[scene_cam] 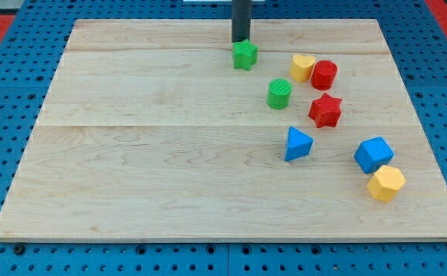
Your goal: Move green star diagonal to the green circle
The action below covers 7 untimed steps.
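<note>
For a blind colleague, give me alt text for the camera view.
My tip sits just above the green star near the wooden board's top edge. The green circle lies below-right of the star, with yellow, red and blue blocks scattered further right.

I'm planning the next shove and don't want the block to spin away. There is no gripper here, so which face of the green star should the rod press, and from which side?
Press the green star on its face toward the view's top, near the middle, where my tip already stands. Its points invite spin, so stay centred. The green circle lies toward the bottom right.
</note>
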{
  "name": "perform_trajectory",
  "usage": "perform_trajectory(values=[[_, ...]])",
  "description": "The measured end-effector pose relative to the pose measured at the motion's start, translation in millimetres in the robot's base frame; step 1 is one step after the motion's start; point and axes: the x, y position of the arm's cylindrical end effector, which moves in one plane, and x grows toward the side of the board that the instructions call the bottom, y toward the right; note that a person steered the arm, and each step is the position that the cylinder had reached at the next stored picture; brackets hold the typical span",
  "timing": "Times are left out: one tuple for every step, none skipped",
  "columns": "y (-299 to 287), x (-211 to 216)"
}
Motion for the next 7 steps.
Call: perform_trajectory(values=[[0.0,11.6],[0.0,37.9],[-1.8,44.2],[-28.9,45.8],[-42.0,82.7],[-42.0,124.1],[-42.0,154.1]])
